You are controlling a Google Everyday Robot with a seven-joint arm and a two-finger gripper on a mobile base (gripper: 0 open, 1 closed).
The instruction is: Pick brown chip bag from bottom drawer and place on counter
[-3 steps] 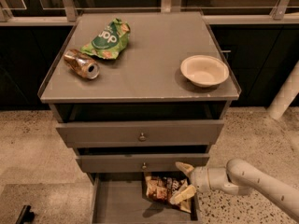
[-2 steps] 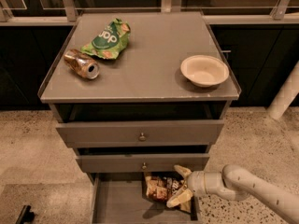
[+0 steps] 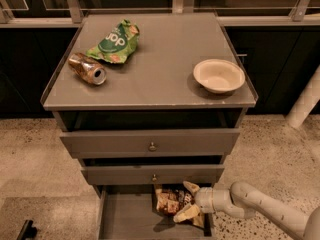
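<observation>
grey cabinet sits mid-frame, 3 drawers stacked below the counter (image 3: 160, 81). on the counter: green chip bag (image 3: 114, 44) upper left, crumpled, white lettering; just below-left of it a metallic drink can (image 3: 87, 69) lying on its side, open end twd lower right, close to the bag, can't tell if touching. cream bowl (image 3: 219, 75) upright at the right side, near the right rim, well apart from bag & can.

top drawer (image 3: 115, 143) & middle drawer (image 3: 115, 174) each w/ a small round knob at centre. bottom drawer (image 3: 125, 216) is pulled out at the bottom of the frame, plain grey inside.

brown chip bag (image 3: 169, 201) lies in the bottom drawer, right half, towards the back, just under the middle drawer's front; dark brown w/ tan panels.

gripper (image 3: 188, 200) is low in the frame, right of centre, inside the bottom drawer at the bag's right end. its cream fingers (image 3: 191, 186) are spread apart, one above & one below that end of the bag; not closed on it, contact can't be told. light grey arm (image 3: 260, 209) comes in from the lower right corner.

speckled floor (image 3: 30, 154) around the cabinet. small dark object (image 3: 25, 230) at lower left edge, can't tell what. white post (image 3: 305, 101) at right edge.
</observation>
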